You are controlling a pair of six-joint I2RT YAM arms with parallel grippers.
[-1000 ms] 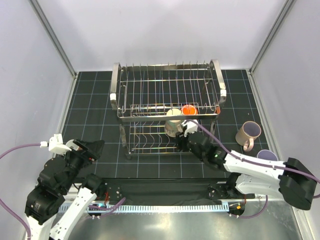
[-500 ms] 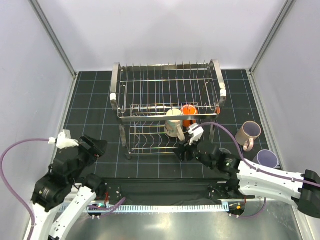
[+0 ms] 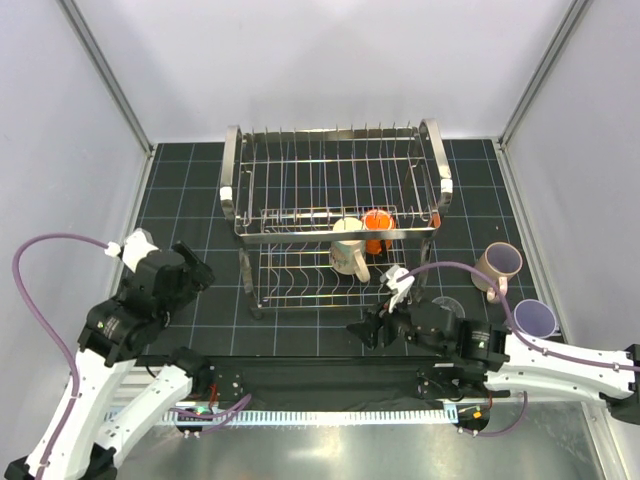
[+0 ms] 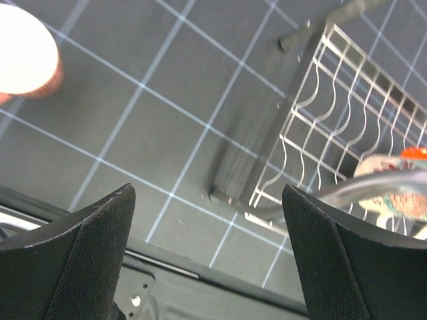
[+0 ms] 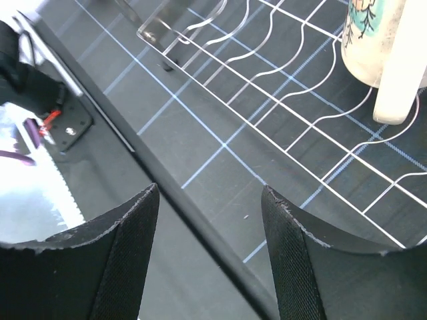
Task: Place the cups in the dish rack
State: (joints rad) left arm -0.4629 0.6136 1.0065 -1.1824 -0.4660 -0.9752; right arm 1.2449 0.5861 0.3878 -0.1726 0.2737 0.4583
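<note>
Cream mug (image 3: 349, 247) and orange cup (image 3: 377, 221) sit in rack (image 3: 231, 170), which tier unclear. Right claw (image 5: 208, 247) parted, left claw (image 4: 207, 253) wide, both empty, ready to pick. Beige mug (image 3: 497, 266) and lavender tumbler (image 3: 534, 318) stand on surface (image 3: 180, 200), nearest right arm.

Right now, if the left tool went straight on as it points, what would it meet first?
Most likely the black mat, right beside the dish rack's near-left foot; the left tool is open, and depth is unclear.

Cream mug (image 3: 347, 254), orange cup (image 3: 377, 221) in chrome dish rack (image 3: 232, 170)
</note>
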